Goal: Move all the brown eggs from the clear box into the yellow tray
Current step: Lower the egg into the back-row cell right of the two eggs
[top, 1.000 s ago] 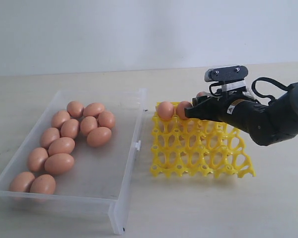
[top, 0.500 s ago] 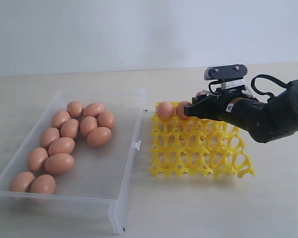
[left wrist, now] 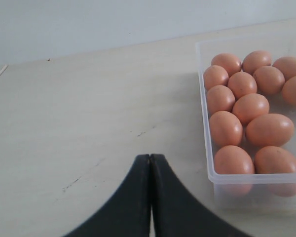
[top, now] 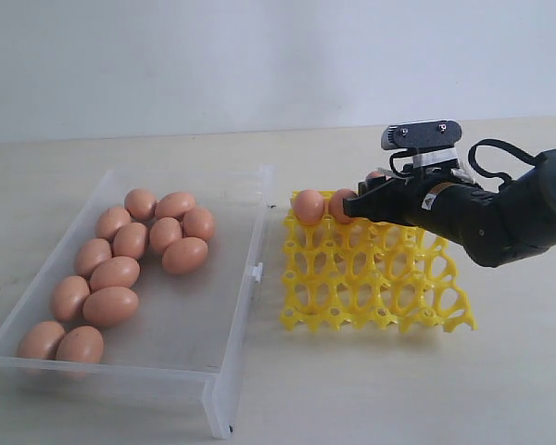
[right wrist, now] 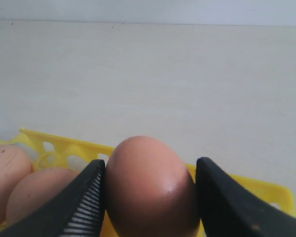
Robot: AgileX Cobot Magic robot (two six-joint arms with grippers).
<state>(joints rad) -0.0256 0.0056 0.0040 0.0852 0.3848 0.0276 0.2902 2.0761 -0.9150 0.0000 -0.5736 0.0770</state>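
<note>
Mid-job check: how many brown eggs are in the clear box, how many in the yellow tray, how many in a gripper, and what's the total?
In the clear box: 13 brown eggs
Seated in the yellow tray: 2 brown eggs
Between the right gripper fingers, at the tray's far edge: 1 brown egg
Total: 16 brown eggs

We take this for a robotics lab or test bench: a pale, lightly scuffed table point(top: 371, 389) meets a plain white wall point(top: 259, 56) at its far edge, and a black robot arm point(top: 510, 218) with a small camera point(top: 422, 136) and looped cable point(top: 500, 153) reaches over it.
</note>
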